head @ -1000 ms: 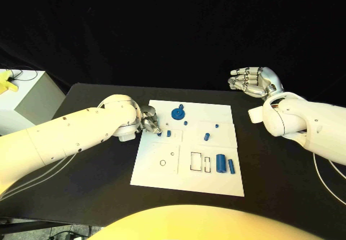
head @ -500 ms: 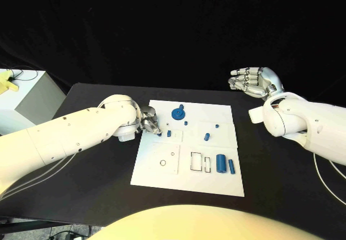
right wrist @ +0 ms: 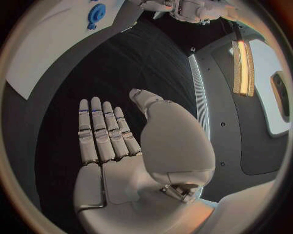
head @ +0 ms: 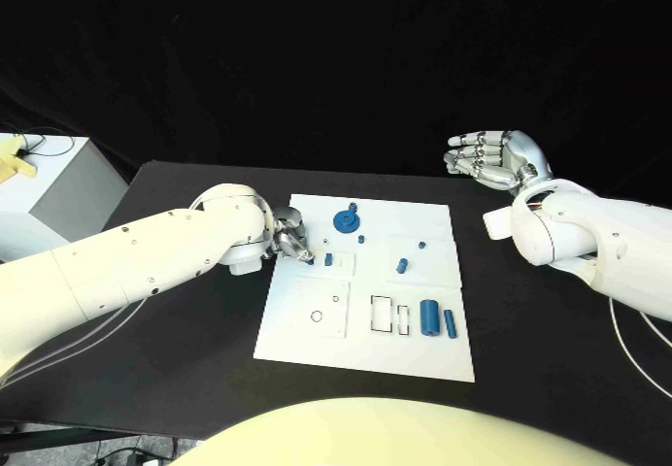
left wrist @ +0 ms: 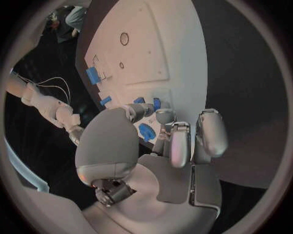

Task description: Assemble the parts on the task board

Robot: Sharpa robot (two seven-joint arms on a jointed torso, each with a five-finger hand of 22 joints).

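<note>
Fingers of the left hand (head: 290,238) pinch a blue part (head: 310,258) on the white task board (head: 367,340); right hand (head: 493,159) partly open above the black table (head: 168,340).

Hidden and unresolved areas around both hands

The left hand (head: 291,239) covers the task board (head: 367,330) edge beneath its fingers; in the left wrist view the thumb and fingertips (left wrist: 163,117) partly hide two small blue parts (left wrist: 156,103), and contact cannot be determined. In the right wrist view, the board is cut off beyond the right hand (right wrist: 122,146) fingertips, and the round blue part (right wrist: 95,13) lies inside the circle.
</note>
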